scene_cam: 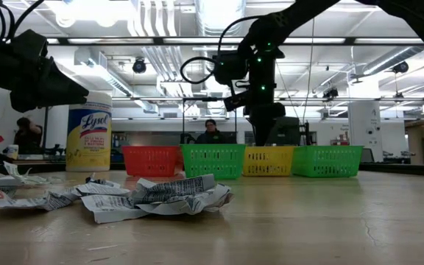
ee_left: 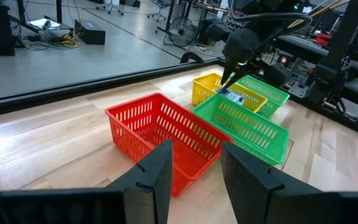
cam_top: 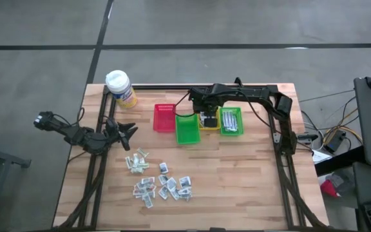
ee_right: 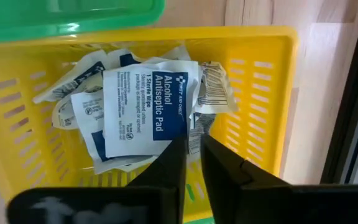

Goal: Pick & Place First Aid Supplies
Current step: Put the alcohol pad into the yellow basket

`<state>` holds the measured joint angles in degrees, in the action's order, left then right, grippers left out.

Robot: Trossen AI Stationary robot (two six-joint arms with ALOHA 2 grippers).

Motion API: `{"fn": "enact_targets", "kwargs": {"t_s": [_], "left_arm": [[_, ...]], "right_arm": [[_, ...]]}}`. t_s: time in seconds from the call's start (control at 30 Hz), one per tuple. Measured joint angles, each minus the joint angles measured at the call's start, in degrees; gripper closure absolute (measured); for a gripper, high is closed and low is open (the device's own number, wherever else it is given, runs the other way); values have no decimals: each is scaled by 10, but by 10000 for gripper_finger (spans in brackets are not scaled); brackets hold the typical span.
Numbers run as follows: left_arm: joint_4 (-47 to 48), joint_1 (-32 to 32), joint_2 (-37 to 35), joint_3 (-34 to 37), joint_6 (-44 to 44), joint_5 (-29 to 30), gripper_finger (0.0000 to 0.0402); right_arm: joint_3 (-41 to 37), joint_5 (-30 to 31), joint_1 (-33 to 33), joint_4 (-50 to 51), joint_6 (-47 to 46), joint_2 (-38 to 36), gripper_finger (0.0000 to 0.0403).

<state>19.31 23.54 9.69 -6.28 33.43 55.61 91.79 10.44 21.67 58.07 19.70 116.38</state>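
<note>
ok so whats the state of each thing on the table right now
left gripper: open, empty, raised near the wipes bottle
right gripper: over the yellow bin, jaws slightly apart
yellow bin: holds several packets
red bin: empty
loose packets: scattered on the table
wipes bottle: upright, capped

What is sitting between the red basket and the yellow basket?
A green basket sits between the red basket and the yellow basket. The high view shows it best; the low view shows the same row.
</note>
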Motion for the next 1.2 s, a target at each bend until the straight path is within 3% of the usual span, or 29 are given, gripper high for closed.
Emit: {"fn": "enact_targets", "kwargs": {"t_s": [0.33,0.53,0.9,1.2], "left_arm": [[0,0,0,0,0,0,271],[0,0,0,0,-1,0,271],[0,0,0,0,-6,0,271],[1,0,0,0,-4,0,271]], "right_arm": [[37,62,0,63,0,-10,296],[85,62,-6,126,-29,-27,302],[146,58,-44,143,-102,-87,325],[195,-54,-101,152,-185,-98,332]]}}
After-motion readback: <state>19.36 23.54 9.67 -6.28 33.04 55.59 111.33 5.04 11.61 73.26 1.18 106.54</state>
